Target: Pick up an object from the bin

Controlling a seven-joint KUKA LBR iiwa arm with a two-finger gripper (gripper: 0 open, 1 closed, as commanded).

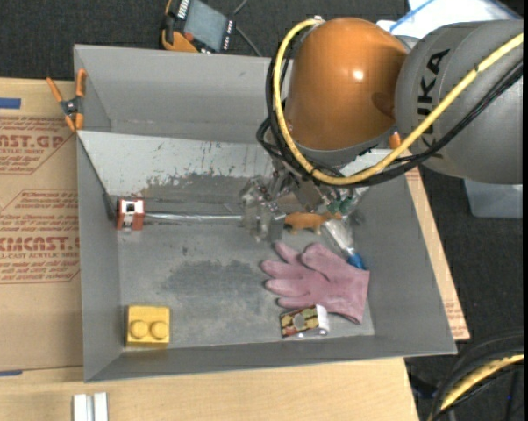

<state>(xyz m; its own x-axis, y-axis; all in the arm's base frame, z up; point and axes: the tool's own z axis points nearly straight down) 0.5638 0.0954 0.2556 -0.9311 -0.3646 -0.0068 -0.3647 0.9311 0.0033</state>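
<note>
Grey metal bin (97, 261) with the arm's two-finger gripper (266, 210) low over the floor, just beyond the finger ends of a flat-lying pink rubber glove (325, 283). Whether the gripper is open or closed cannot be told. A small orange piece (304, 220) lies just beside the gripper, above the glove. A small black-and-white oblong item (304, 321) touches the glove's near edge. A yellow studded plastic brick (147, 326) sits well apart from the glove, toward the view's left.
</note>
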